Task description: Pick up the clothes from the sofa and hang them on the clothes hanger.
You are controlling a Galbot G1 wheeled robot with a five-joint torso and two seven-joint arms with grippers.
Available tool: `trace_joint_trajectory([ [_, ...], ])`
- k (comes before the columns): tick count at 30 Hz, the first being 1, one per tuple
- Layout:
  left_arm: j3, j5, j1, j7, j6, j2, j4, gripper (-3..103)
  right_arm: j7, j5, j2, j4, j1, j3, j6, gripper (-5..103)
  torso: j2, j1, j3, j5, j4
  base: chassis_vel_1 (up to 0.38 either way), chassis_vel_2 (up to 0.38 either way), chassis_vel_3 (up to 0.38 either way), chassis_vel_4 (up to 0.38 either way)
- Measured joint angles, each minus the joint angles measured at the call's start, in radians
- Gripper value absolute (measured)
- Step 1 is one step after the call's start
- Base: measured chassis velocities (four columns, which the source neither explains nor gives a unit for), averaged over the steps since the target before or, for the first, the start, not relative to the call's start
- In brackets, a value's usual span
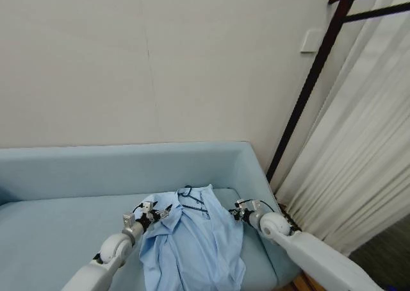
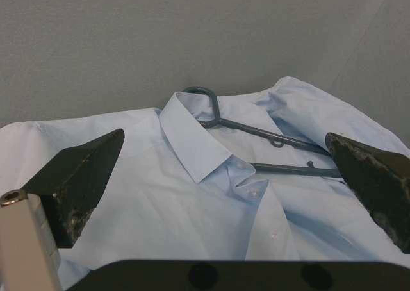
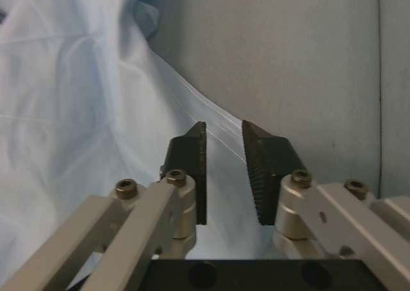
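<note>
A light blue shirt (image 1: 192, 246) lies spread on the pale blue sofa (image 1: 64, 220), with a dark hanger (image 1: 192, 198) inside its collar. My left gripper (image 1: 160, 209) sits at the shirt's left shoulder. In the left wrist view it (image 2: 224, 137) is open wide, facing the collar (image 2: 192, 137) and the hanger (image 2: 256, 134). My right gripper (image 1: 236, 209) is at the shirt's right edge. In the right wrist view it (image 3: 224, 134) has a narrow gap, its fingers (image 3: 192, 169) standing astride the shirt's (image 3: 77, 111) edge where it meets the sofa cushion (image 3: 288, 60).
A dark clothes rack (image 1: 307, 86) stands to the right of the sofa, its bars high at the upper right. White curtains (image 1: 359, 163) hang beside it. The sofa's backrest (image 1: 128, 163) and a plain wall rise behind the shirt.
</note>
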Motion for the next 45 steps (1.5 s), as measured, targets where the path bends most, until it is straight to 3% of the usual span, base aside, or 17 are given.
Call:
trace_joint_trajectory([
  [1,0.0,0.0,0.0,0.0,0.0,0.001,0.0,100,0.008,0.031,-0.002,-0.006,-0.001,0.007,-0.012,23,0.0,0.0,0.0,0.0,0.0,0.0,0.0,0.0,0.0],
  [5,-0.001,0.0,0.0,0.001,-0.001,0.001,0.004,100,0.072,0.194,0.003,-0.016,-0.015,0.039,-0.057,44,0.0,0.0,0.0,0.0,-0.0001,0.0,0.0,0.0,0.0],
  [7,-0.001,-0.001,0.0,0.001,-0.001,0.001,0.005,100,0.091,0.228,0.007,-0.022,-0.017,0.046,-0.065,44,0.0,0.0,0.0,0.0,0.0,0.0,0.0,0.0,0.0],
  [11,0.005,-0.001,-0.002,-0.003,-0.001,-0.001,0.007,100,0.114,0.292,0.023,-0.055,-0.018,0.058,-0.073,66,0.0,0.0,0.0,-0.0001,0.0,0.0,0.0,0.0,0.0],
  [13,0.006,-0.001,-0.002,-0.003,-0.001,-0.001,0.007,100,0.115,0.298,0.027,-0.06,-0.019,0.061,-0.075,66,0.0,0.0,0.0,-0.0001,0.0,0.0,0.0,0.0,0.0],
  [16,0.01,-0.001,0.001,-0.005,-0.001,0.003,0.009,100,0.113,0.307,0.049,-0.099,-0.024,0.072,-0.075,84,0.0,0.0,0.0,-0.0001,0.0,0.0,0.0,0.0,0.0],
  [20,0.012,-0.002,0.0,-0.004,-0.001,0.01,0.013,100,0.087,0.309,0.064,-0.12,-0.036,0.089,-0.07,74,0.0,0.0,0.0,-0.0001,0.0,0.0,0.0,0.0,0.0],
  [25,0.022,-0.003,-0.023,-0.001,-0.001,0.011,0.026,100,0.07,0.307,0.075,-0.118,-0.053,0.103,-0.058,51,0.0,0.0,0.0,-0.0002,-0.0001,0.0,0.0,0.0,0.0],
  [27,0.024,-0.003,-0.026,-0.001,-0.001,0.009,0.028,100,0.069,0.306,0.079,-0.113,-0.058,0.105,-0.055,51,0.0,0.0,0.0,-0.0002,-0.0001,0.0,0.0,0.0,0.0],
  [35,0.018,-0.005,-0.006,-0.001,-0.004,0.01,0.013,100,0.069,0.251,0.114,-0.073,-0.096,0.11,-0.015,14,0.0,0.0,0.0,-0.0002,0.0,0.0,0.0,0.0,0.0],
  [37,0.014,-0.005,-0.001,-0.001,-0.005,0.013,0.011,100,0.069,0.241,0.118,-0.068,-0.1,0.11,-0.009,14,0.0,0.0,0.0,-0.0001,0.0001,0.0,0.0,0.0,0.0],
  [40,0.006,-0.005,0.005,0.0,-0.008,0.018,0.007,100,0.08,0.229,0.122,-0.036,-0.114,0.11,0.0,2,0.0,0.0,0.0,-0.0002,0.0001,0.0,0.0,0.0,0.0],
  [45,0.002,-0.005,0.006,0.0,-0.01,0.016,0.005,100,0.108,0.229,0.116,0.037,-0.137,0.112,0.01,2,0.0,0.0,0.0,-0.0002,0.0,0.0,0.0,0.0,0.0],
])
